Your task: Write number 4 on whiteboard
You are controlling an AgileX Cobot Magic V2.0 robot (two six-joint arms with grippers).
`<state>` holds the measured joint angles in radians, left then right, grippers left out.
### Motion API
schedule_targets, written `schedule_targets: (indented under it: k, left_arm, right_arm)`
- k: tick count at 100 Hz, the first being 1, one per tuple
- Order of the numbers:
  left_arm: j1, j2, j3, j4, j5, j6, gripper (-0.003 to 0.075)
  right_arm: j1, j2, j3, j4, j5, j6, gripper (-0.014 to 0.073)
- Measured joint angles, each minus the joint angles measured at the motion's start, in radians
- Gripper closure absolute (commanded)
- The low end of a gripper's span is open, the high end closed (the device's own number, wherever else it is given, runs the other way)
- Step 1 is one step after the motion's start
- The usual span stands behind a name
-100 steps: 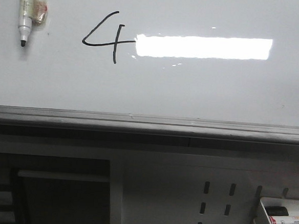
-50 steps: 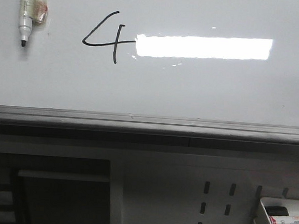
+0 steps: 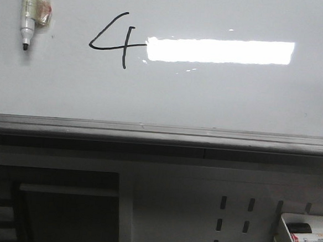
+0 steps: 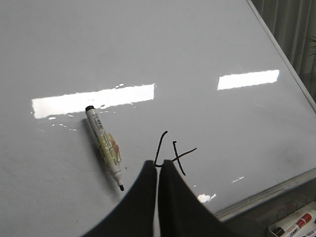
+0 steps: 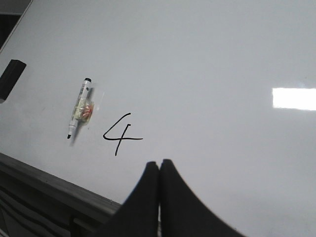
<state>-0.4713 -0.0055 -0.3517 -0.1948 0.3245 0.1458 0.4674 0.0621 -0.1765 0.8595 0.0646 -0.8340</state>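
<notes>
Showing a handwritten number 4 [image 3: 113, 39] on whiteboard [image 3: 207, 96]; both arms' fingers closed, empty.

Grey slotted panel [image 3: 235, 223] below rail; white tray [image 3: 303, 241] at right; dark recess [image 3: 66, 208].

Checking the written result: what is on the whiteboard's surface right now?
On the whiteboard are a hand-drawn black number 4, a capless marker stuck up beside it, and a dark block visible only from the right wrist. A light reflection covers the 4's horizontal stroke end.
</notes>
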Motion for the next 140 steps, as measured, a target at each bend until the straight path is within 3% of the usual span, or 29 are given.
schedule_targets:
  k: [21,39,62,80,140]
  left_arm:
    - [0.012,0.0,0.0,0.036,-0.007,0.0,0.0741]
    - [0.115,0.0,0.068,0.114,-0.012,0.0,0.0741]
    - [0.253,0.0,0.287,0.118,-0.222,0.0,0.0741]
    - [0.262,0.0,0.351,0.12,-0.331,-0.005,0.0741]
    - [0.262,0.0,0.351,0.123,-0.324,-0.011,0.0741]
  right_arm:
    - [0.0,0.0,0.0,0.0,0.0,0.0,0.0658]
    - [0.0,0.0,0.0,0.0,0.0,0.0,0.0658]
    - [0.0,0.0,0.0,0.0,0.0,0.0,0.0658]
    - [0.0,0.0,0.0,0.0,0.0,0.0,0.0658]
    - [0.0,0.0,0.0,0.0,0.0,-0.002,0.0658]
